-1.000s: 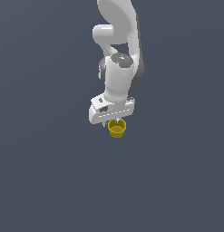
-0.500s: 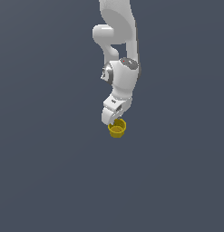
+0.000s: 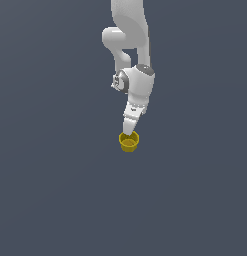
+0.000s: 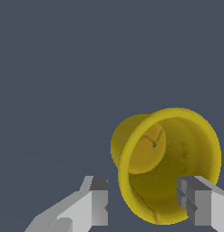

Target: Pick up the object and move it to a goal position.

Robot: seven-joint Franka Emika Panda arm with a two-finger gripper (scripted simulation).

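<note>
Yellow cup (image 3: pixel 129 142) (plain, unpatterned), white arm (image 3: pixel 137 90), slate-grey ground (image 3: pixel 55 190).

White arm (image 3: pixel 137 85) angled downward, claw (image 4: pixel 145 199) fingers parted, apparently not clamped

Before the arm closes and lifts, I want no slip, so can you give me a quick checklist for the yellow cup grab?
1. Yellow cup in view: ok.
2. Pincer open: ok, both fingers show apart.
3. Fingers straddle the cup: not ok; one finger sits outside the wall, the other over the rim opening.
4. Contact with the cup: cannot tell.
5. Cup upright: ok; its mouth faces the wrist camera.
6. Goal position marked: cannot tell, none shows.
</note>
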